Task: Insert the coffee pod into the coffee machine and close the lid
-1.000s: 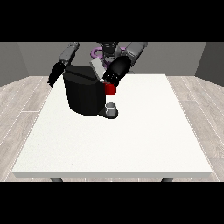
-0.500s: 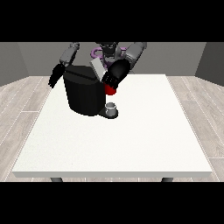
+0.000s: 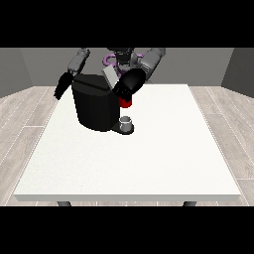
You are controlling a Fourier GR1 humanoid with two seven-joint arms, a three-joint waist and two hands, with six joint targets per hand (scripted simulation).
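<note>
White table (image 3: 149,163) fills most of the front view, standing on a pale wood-plank floor (image 3: 27,106) with grey walls (image 3: 208,64) behind. A black coffee machine (image 3: 94,106) is set on the table's far part, towards the view's left. Its lid (image 3: 110,78), a grey flap, is raised and tilted at the machine's top. A small grey cup (image 3: 126,122) is seen on the machine's low base, just at its right side. A red thing at the machine (image 3: 126,102) is seen just above that cup.

The hand at the view's right (image 3: 129,84) is held at the machine's top right edge, beside the raised lid and just above the red thing; whether its fingers are curled or straight cannot be told. The hand at the view's left (image 3: 62,85) hangs beside the machine's upper left corner, its fingers straight and pointing down, holding nothing.

The pod is not plainly shown, so its place and the way it points cannot be told.
</note>
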